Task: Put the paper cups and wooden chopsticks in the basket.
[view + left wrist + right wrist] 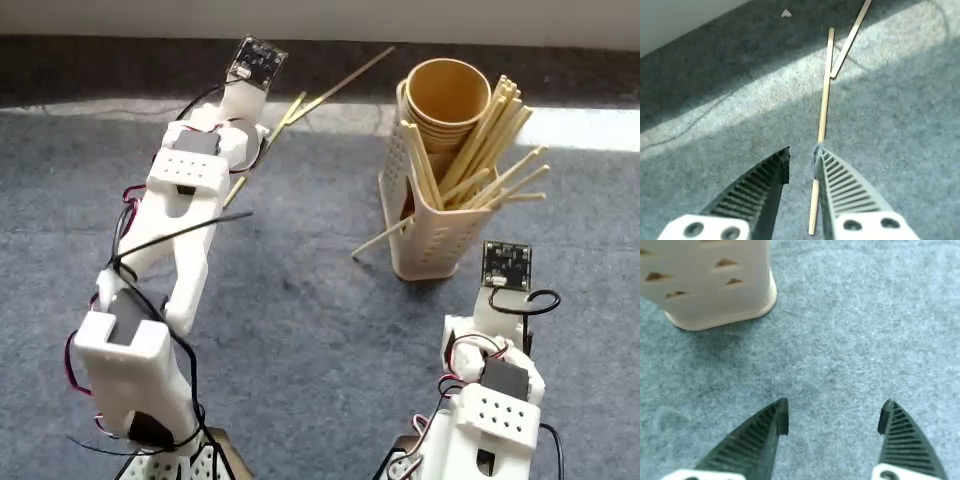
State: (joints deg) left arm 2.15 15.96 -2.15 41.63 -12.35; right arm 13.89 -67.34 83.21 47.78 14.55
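My left gripper [801, 151] is open by a narrow gap, low over the grey carpet at the far left. A wooden chopstick [825, 95] lies on the carpet and runs along the inner edge of one finger [835, 180]. A second chopstick [850, 37] lies just beyond it. The beige basket [432, 245] stands at the right and holds stacked paper cups [445, 95] and several chopsticks [480, 150]. One chopstick [378, 240] pokes out of the basket's side. My right gripper [835, 405] is open over bare carpet, close to the basket's base [715, 295].
Both loose chopsticks [345, 78] lie by the far edge of the carpet near the left arm [190, 200], one of them [235, 190] partly under it. A dark strip and a pale wall border the carpet at the back. Carpet lies bare between the arms.
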